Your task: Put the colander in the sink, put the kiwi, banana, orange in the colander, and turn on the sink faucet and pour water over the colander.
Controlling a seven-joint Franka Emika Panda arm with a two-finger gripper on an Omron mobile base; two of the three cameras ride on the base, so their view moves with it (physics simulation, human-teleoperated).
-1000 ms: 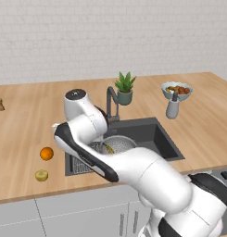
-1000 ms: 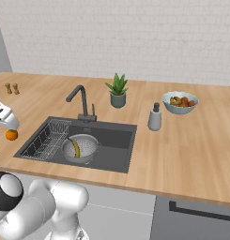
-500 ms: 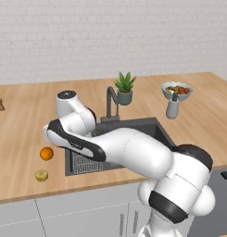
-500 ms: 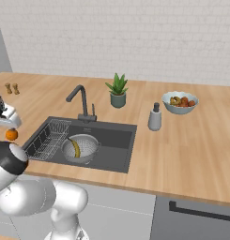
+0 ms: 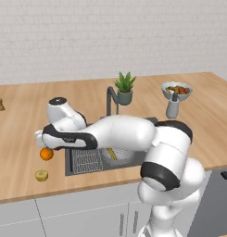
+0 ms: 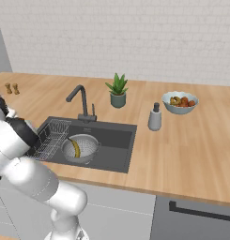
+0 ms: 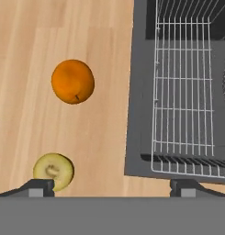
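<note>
Gripper [image 7: 111, 186] spread wide, nothing between the fingers [image 7: 38, 187], hovering above the counter [image 5: 22, 134] at the left edge of the sink [image 6: 117, 136]. In the hand view, finger tips visible at the bottom, one over the kiwi [image 7: 53, 170], the other over the sink's near corner.

Orange [image 7: 73, 81] on the wood just left of the sink, untouched; in the left base view, orange [image 5: 46, 154] directly beneath the hand. Kiwi [image 5: 41, 175] nearer than the orange, also on the counter, close to it but apart.

Colander [image 6: 80, 148] seated in the sink, to the right of the rack [image 6: 51, 138]. Banana [image 6: 76, 147] lying inside the colander. In the left base view, colander mostly hidden behind the arm, with a strip of banana [image 5: 110, 153] showing.

Faucet [image 6: 78, 100] at the far edge of the sink, spout bent toward the basin. No stream seen from it.

Elsewhere on the counter: plant [image 6: 117, 89] just right of the faucet, soap bottle [image 6: 155, 117] right of the sink, fruit bowl [image 6: 181, 102] further right and farther back, two small shakers [image 6: 11, 88] far left.
</note>
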